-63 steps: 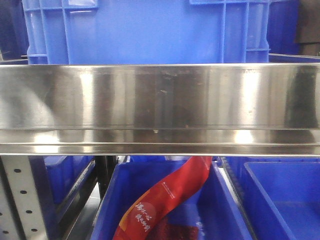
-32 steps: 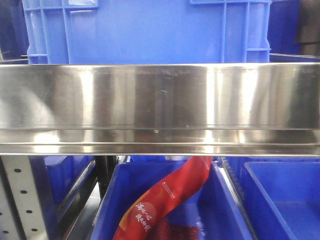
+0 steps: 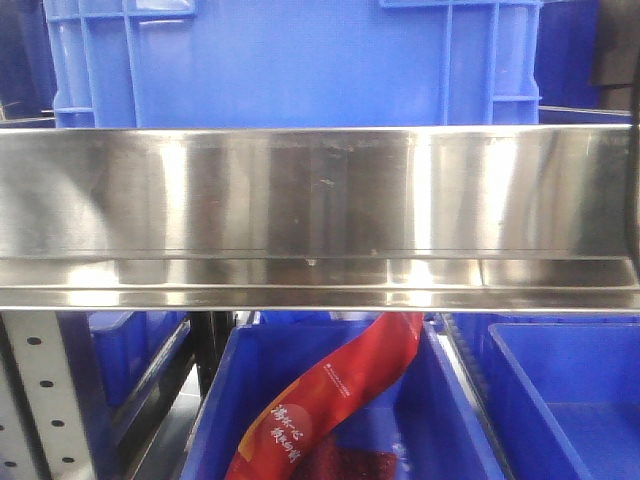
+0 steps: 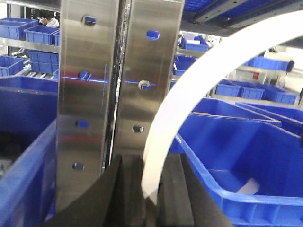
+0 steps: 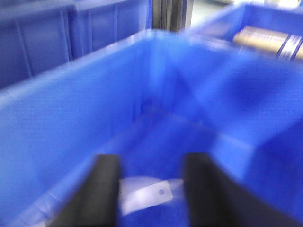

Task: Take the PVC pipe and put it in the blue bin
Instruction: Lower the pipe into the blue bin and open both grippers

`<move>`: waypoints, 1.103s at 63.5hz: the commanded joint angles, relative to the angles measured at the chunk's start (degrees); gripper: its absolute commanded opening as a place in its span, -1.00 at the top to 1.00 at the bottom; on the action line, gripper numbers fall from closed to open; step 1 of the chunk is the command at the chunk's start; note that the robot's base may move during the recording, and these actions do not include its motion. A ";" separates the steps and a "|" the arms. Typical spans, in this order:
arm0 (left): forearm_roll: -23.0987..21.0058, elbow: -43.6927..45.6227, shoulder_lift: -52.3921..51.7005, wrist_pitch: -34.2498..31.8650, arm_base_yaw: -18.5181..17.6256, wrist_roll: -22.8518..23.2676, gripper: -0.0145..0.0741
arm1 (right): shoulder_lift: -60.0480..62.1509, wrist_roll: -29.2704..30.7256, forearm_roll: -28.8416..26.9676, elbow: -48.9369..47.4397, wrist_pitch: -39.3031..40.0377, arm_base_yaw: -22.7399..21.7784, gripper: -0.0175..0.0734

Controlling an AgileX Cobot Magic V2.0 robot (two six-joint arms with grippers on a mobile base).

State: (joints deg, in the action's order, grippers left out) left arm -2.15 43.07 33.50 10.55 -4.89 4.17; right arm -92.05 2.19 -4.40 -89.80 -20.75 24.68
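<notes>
The pipe (image 4: pixel 182 94) was a long white arc. Its lower end sat clamped between the fingers of the left gripper (image 4: pixel 150 179), and the rest swept up and right over a bin (image 4: pixel 246 142). We judged it light, stiff enough to keep its curve, and smooth, so likely slick. Held at one end, the free length could swing or catch on the rack; a hold nearer mid-arc would balance better.

The right gripper (image 5: pixel 152 179) had its fingers apart and empty, hanging over a second bin (image 5: pixel 85 94). On that bin's floor lay a white piece (image 5: pixel 147 195) with a small hole. It was blurred, perhaps another pipe.

We saw no table. A steel rail (image 3: pixel 320 200) crossed the front view, and steel uprights (image 4: pixel 90 94) stood behind the left gripper. An upper crate (image 3: pixel 290 60) sat above the rail. Below it, a lower crate (image 3: pixel 225 380) held a red packet (image 3: pixel 340 390).
</notes>
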 commanded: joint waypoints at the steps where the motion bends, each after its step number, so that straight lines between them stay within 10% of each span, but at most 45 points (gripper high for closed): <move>1: 1.64 5.39 0.86 3.82 0.11 -0.98 0.92 | 4.00 0.35 0.32 -0.79 -0.72 -0.19 0.61; 7: 0.94 11.28 4.35 10.26 0.11 -2.53 0.92 | 8.11 0.35 0.79 -0.79 -4.87 -0.46 0.98; 25: -2.63 24.41 17.79 17.94 -7.17 -5.72 0.92 | 18.59 0.35 6.74 -0.79 -17.49 -0.46 0.98; 47: -1.43 26.94 30.61 1.24 -22.47 -5.87 0.92 | 31.01 0.35 8.15 12.29 -15.24 -0.46 0.98; 70: -0.55 38.98 47.88 -1.16 -21.04 -5.87 0.92 | 45.46 -1.16 8.15 26.86 -12.82 -0.46 0.98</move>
State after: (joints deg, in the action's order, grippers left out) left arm -2.80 79.16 78.45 11.96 -26.76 -1.53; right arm -49.25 1.37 3.19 -65.01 -35.21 24.36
